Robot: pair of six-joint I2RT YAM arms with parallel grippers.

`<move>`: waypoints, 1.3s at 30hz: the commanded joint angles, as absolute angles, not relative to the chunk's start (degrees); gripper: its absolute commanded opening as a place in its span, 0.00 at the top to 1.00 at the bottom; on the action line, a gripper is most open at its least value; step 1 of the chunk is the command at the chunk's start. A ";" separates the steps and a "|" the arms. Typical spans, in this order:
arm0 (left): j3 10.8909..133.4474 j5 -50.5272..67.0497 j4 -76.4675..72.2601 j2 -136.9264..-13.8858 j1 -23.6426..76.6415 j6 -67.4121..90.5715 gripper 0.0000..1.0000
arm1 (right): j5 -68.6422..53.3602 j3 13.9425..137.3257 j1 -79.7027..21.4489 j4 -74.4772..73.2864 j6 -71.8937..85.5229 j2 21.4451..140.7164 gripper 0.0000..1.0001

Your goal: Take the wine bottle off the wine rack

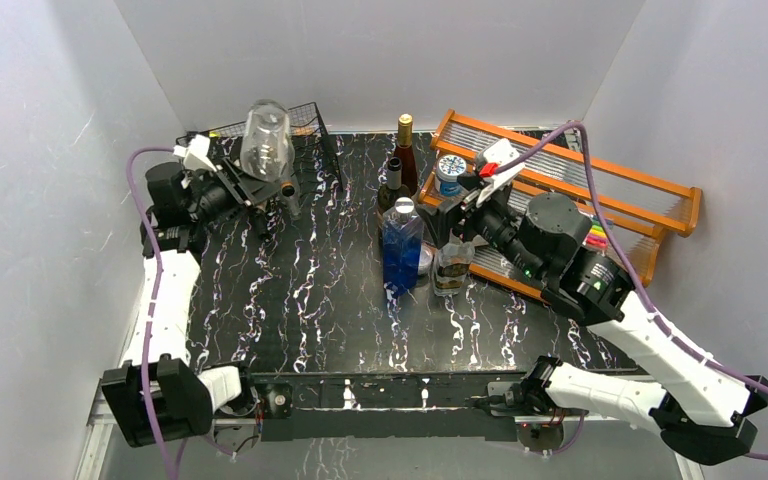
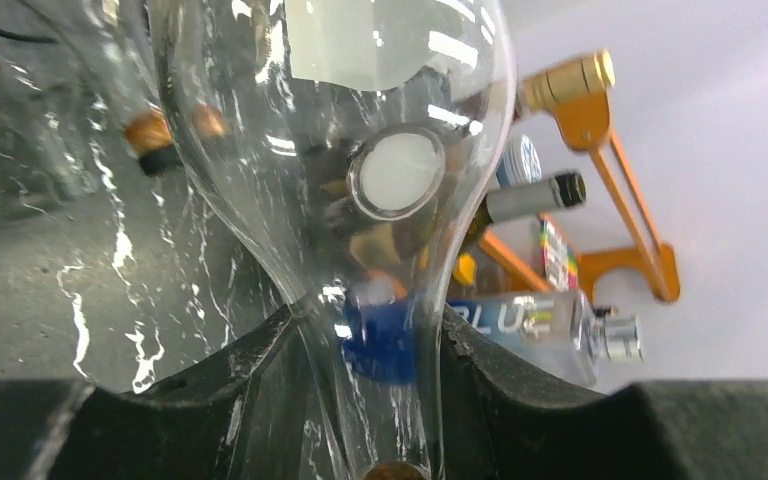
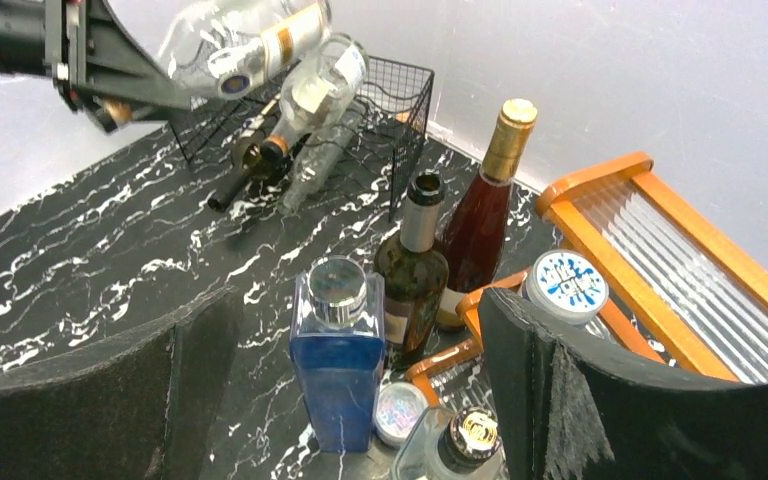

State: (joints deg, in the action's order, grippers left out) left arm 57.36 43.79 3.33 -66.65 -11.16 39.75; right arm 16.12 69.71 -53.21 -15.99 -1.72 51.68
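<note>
Wine bottle (image 1: pixel 266 140) of clear glass is held up at the far left of the table, its round base pointing upward and its neck pointing down. It is raised over the front of the wine rack (image 1: pixel 315 115), a black wire box set in the far left corner close to both white walls. Whether the glass touches the wires cannot be told. The left gripper (image 1: pixel 278 198) is clamped on the bottle's narrow neck. In the left wrist view, its black fingers (image 2: pixel 210 400) press in from either side and the bulb of the bottle fills the picture above them. A second clear bottle (image 3: pixel 320 85) lies tilted in the rack, just below the held one.

The black marbled table (image 1: pixel 290 290) has a broad bare stretch in front of the rack, running toward the near edge and toward the centre. A group of upright bottles stands mid-table, well apart from the rack: a blue square bottle (image 3: pixel 338 370), a dark bottle (image 3: pixel 415 280) behind it, and a reddish bottle with gold foil (image 3: pixel 485 210) farther back. An orange wooden shelf (image 3: pixel 600 170) sits to their right near the right wall, and a jar with a blue and white lid (image 3: pixel 565 285) is at its near end.

The right gripper (image 3: pixel 355 315) hangs over that group with its fingers (image 3: pixel 610 400) spread wide apart, holding nothing.
</note>
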 commanded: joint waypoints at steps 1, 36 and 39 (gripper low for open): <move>60.56 45.61 -1.32 -58.85 -6.58 30.39 1.00 | 15.75 75.52 -52.95 -12.65 -2.62 53.29 0.02; 36.44 42.98 19.77 -41.38 3.78 32.11 1.00 | -1.30 84.15 -59.60 -9.18 -7.84 79.11 0.02; 34.85 42.13 21.99 -41.19 3.82 33.79 1.00 | -0.13 82.45 -63.41 -9.92 -15.48 80.15 0.02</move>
State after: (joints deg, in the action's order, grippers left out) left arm 34.06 38.04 29.28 -44.95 3.88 33.10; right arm -0.58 83.70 -59.13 -10.48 -6.42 79.55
